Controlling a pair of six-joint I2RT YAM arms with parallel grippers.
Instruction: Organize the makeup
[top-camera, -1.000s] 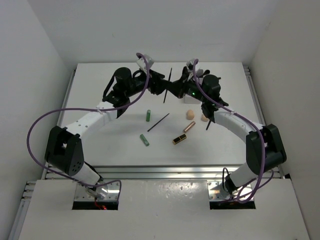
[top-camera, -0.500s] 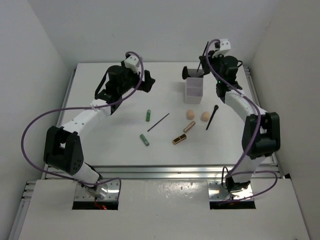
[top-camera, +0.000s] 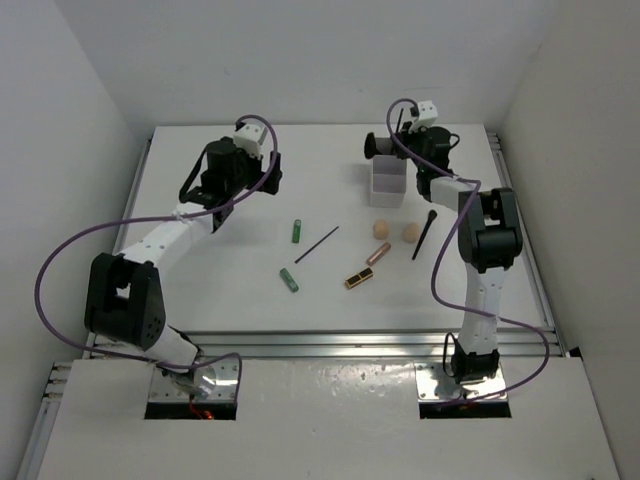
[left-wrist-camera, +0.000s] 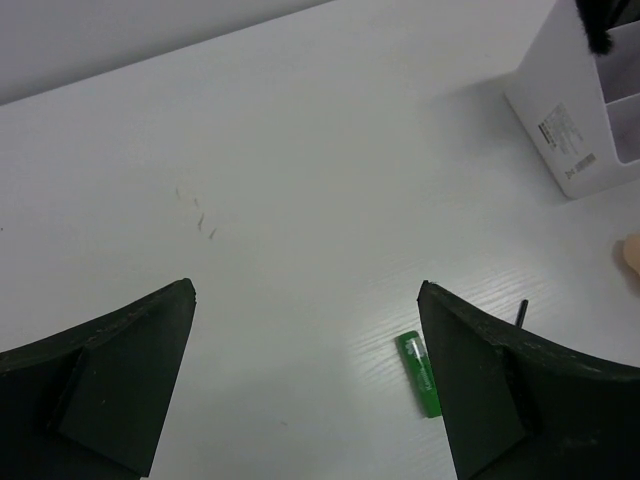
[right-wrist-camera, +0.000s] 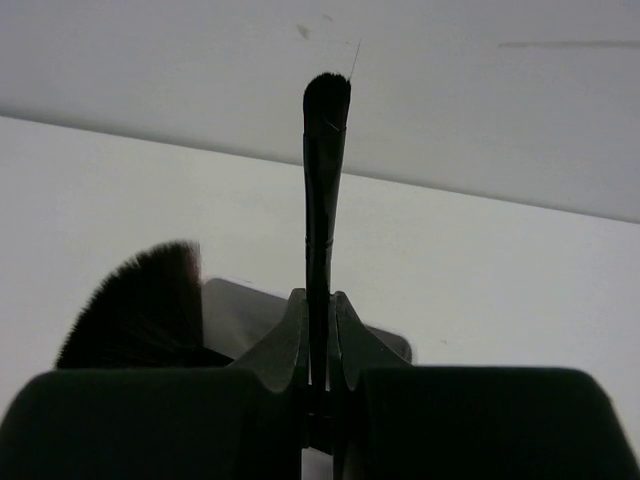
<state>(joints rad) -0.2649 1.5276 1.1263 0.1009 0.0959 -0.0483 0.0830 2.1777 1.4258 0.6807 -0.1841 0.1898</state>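
My right gripper (top-camera: 405, 141) is shut on a thin black brush (right-wrist-camera: 320, 170), held upright over the white compartmented box (top-camera: 387, 184). A black fan brush (right-wrist-camera: 140, 315) stands in the box beside it. My left gripper (top-camera: 268, 170) is open and empty, above the table left of the box. On the table lie two green tubes (top-camera: 296, 231) (top-camera: 288, 280), a thin black stick (top-camera: 316, 244), a gold-black lipstick (top-camera: 358, 278), a rose-gold tube (top-camera: 378, 253), two peach sponges (top-camera: 381, 229) (top-camera: 409, 234) and a black brush (top-camera: 424, 233). In the left wrist view, one green tube (left-wrist-camera: 422, 372) lies by my right finger.
The box (left-wrist-camera: 590, 120) stands at the back right of the white table (top-camera: 220, 260). White walls close in the table at the back and both sides. A metal rail (top-camera: 330, 343) runs along the near edge.
My left arm has pulled back to the left, away from the box. My right arm has swung to the back right with the thin brush, and now stands over the box.
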